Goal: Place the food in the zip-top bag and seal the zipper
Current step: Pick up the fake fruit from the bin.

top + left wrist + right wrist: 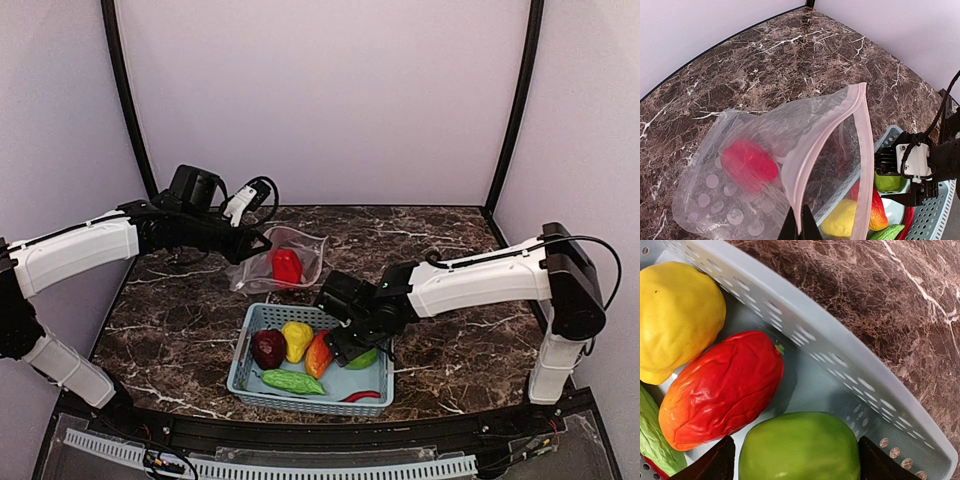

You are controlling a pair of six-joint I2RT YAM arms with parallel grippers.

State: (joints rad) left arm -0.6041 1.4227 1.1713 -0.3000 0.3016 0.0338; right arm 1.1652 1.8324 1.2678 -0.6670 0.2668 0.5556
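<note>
The clear dotted zip-top bag point(300, 248) lies behind the basket with a red pepper point(287, 266) inside. My left gripper point(262, 243) is shut on the bag's pinkish zipper strip point(862, 140) and holds the mouth up and open; its tips point(800, 225) pinch the near lip. No slider tab shows. My right gripper point(350, 345) is down in the basket, open, with its fingers point(715, 465) on either side of the lime-green pepper point(800, 447). Dark red point(268, 347), yellow point(296, 340) and orange point(318, 353) peppers, the cucumber point(293, 381) and the chilli point(362, 396) lie in the basket.
The light blue lattice basket point(300, 403) sits at the table's near centre, its wall point(840, 365) close to my right fingers. Dark marble table point(450, 230) stretches behind and to the sides. Lilac walls enclose the space.
</note>
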